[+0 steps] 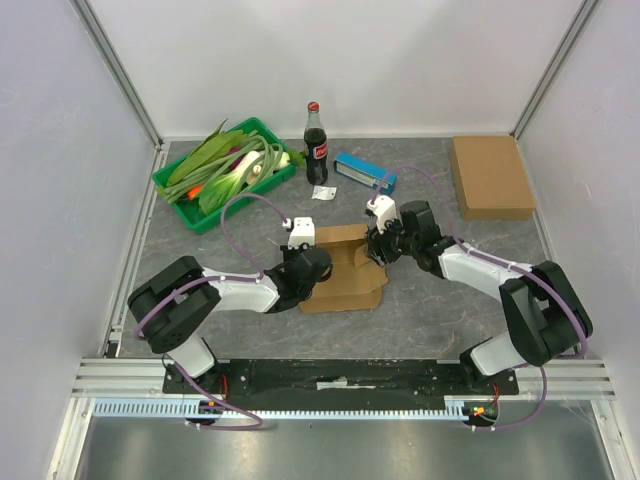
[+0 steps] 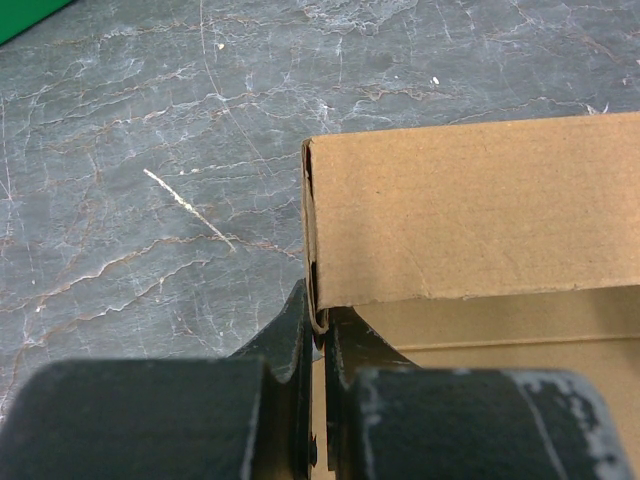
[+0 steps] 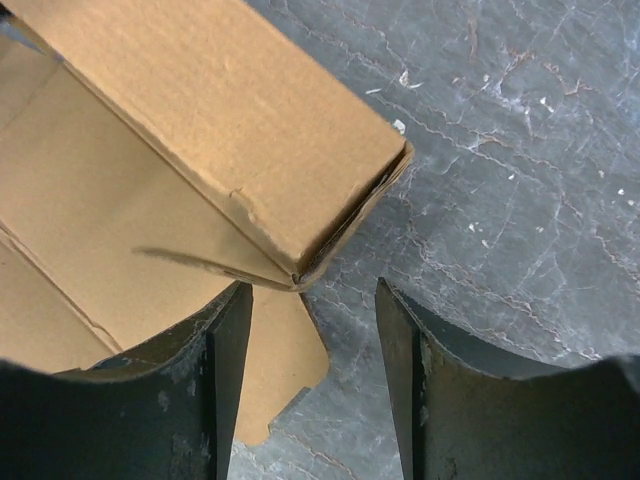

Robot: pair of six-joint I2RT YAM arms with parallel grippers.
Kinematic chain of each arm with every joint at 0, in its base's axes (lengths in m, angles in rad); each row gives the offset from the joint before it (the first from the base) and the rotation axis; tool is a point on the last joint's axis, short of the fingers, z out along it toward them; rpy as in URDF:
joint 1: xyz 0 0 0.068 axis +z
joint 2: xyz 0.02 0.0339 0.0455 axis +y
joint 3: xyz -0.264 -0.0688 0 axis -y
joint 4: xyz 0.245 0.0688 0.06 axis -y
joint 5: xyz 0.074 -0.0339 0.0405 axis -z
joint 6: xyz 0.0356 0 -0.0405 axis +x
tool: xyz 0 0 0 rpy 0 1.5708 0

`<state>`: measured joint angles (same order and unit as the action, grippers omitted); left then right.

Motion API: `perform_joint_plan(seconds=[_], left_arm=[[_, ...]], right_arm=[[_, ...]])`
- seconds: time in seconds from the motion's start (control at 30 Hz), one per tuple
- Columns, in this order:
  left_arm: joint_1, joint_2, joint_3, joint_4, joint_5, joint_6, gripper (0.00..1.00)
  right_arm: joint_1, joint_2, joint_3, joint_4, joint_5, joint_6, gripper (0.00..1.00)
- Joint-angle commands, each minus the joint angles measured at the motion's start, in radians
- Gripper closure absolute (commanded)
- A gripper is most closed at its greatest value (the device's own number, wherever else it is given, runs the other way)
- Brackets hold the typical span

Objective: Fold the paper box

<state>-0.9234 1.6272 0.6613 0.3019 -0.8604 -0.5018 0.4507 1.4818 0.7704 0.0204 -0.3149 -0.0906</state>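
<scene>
The brown paper box (image 1: pixel 343 268) lies half folded in the middle of the grey table, between the two arms. My left gripper (image 1: pixel 303 262) is at its left side, shut on the folded left wall of the paper box (image 2: pixel 470 210), the cardboard edge pinched between the black fingers (image 2: pixel 290 330). My right gripper (image 1: pixel 377 245) is at the box's right side and stands open. In the right wrist view a raised corner of the paper box (image 3: pixel 230 130) hangs just above the gap between the fingers (image 3: pixel 235 330), with a loose flap lying below.
A green tray (image 1: pixel 200 215) of leafy vegetables sits at the back left. A cola bottle (image 1: pixel 316 145) stands behind the box, with a blue packet (image 1: pixel 365 172) and a small white tag (image 1: pixel 322 192) nearby. A closed flat brown box (image 1: pixel 490 176) lies at the back right.
</scene>
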Motion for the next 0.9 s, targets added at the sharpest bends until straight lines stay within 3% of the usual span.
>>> perform_joint_plan(seconds=[0.0, 0.23, 0.5, 0.6, 0.7, 0.87], left_arm=[[-0.006, -0.003, 0.017, 0.025, -0.026, 0.023, 0.98], [-0.006, -0.013, 0.011, 0.029, -0.029, 0.028, 0.98], [-0.006, -0.013, 0.006, 0.036, -0.028, 0.031, 0.98], [-0.006, -0.018, 0.000, 0.037, -0.029, 0.026, 0.98], [-0.006, -0.020, 0.001, 0.039, -0.028, 0.026, 0.98], [-0.006, -0.015, 0.001, 0.040, -0.023, 0.026, 0.98]], right_arm=[[0.029, -0.029, -0.092, 0.257, 0.048, -0.008, 0.41], [0.091, -0.012, -0.147, 0.465, 0.198, 0.066, 0.52], [0.158, 0.067, -0.209, 0.658, 0.382, 0.147, 0.51], [0.195, 0.083, -0.232, 0.713, 0.450, 0.153, 0.57], [0.226, 0.087, -0.253, 0.757, 0.551, 0.172, 0.69], [0.266, 0.129, -0.253, 0.808, 0.657, 0.180, 0.66]])
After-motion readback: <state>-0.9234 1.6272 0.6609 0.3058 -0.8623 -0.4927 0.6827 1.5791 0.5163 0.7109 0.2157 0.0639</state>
